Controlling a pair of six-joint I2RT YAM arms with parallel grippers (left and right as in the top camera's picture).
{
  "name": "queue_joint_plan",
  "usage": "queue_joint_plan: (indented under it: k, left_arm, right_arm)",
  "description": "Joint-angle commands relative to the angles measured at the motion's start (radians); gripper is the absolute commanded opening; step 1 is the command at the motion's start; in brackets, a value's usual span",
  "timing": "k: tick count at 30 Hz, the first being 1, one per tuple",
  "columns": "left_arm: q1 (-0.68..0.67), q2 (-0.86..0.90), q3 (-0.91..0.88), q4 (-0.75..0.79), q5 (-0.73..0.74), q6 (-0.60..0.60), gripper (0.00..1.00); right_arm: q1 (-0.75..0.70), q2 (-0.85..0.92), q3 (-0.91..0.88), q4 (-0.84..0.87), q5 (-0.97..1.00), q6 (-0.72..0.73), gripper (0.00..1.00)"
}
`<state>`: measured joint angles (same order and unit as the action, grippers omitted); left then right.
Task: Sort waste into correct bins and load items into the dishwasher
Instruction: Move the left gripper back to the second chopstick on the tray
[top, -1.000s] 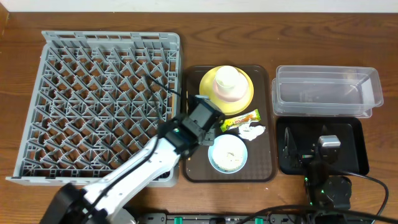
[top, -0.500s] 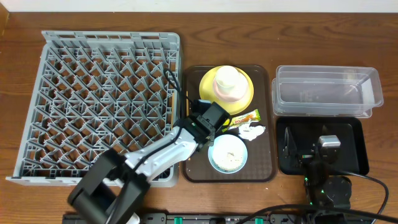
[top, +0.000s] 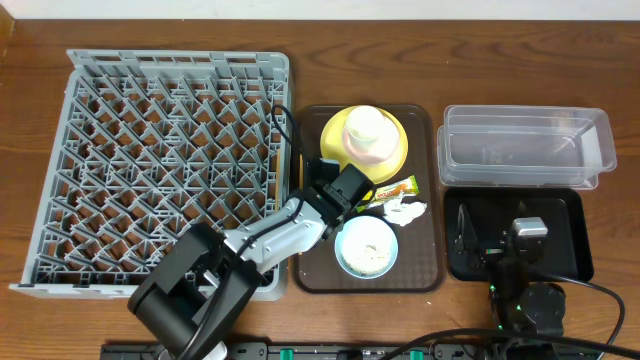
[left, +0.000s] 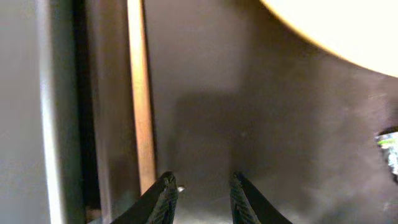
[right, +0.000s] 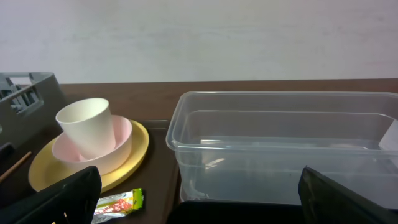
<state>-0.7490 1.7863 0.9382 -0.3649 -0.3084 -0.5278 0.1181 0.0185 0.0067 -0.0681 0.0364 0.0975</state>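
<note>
Beside the big grey dish rack (top: 160, 160), the brown tray (top: 310, 275) has the chopsticks (left: 142, 93) lying along its left rim. The left gripper (left: 202, 186) hangs low there, claws a little apart with nothing between them and the stick just outside one finger. The right gripper (right: 199, 174) sits spread wide over the black tray (top: 570, 215). The sticks look light, stiff, thin and rolly, so I'd pinch mid-length. Versus a second ago, the left arm's swung in and its gripper has nudged toward the plate (top: 398, 150). Everything else is the same.
</note>
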Motion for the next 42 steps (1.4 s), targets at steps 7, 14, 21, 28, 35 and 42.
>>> queue_joint_plan:
  k: [7, 14, 21, 28, 35, 42]
  left_arm:
    - [-0.002, 0.014, 0.01, -0.003, 0.052, -0.009, 0.31]
    - [-0.002, -0.056, 0.011, -0.003, -0.045, -0.009, 0.31]
    - [-0.001, -0.052, -0.001, -0.018, -0.057, -0.009, 0.3]
    - [0.0, -0.037, -0.028, -0.01, -0.105, -0.01, 0.3]
    - [0.0, -0.006, -0.031, 0.009, -0.103, -0.036, 0.3]
    - [0.0, 0.032, -0.031, 0.017, -0.097, -0.055, 0.3]
  right_arm:
    - [0.006, -0.002, -0.001, -0.004, 0.0, -0.009, 0.99]
    - [0.006, -0.002, -0.001, -0.004, -0.001, -0.009, 0.99]
    - [0.006, -0.002, -0.001, -0.004, 0.0, -0.009, 0.99]
    - [0.006, -0.002, -0.001, -0.004, 0.0, -0.009, 0.99]
    - [0.006, -0.002, -0.001, -0.003, 0.0, -0.009, 0.99]
    - [0.006, -0.002, -0.001, -0.003, 0.0, -0.009, 0.99]
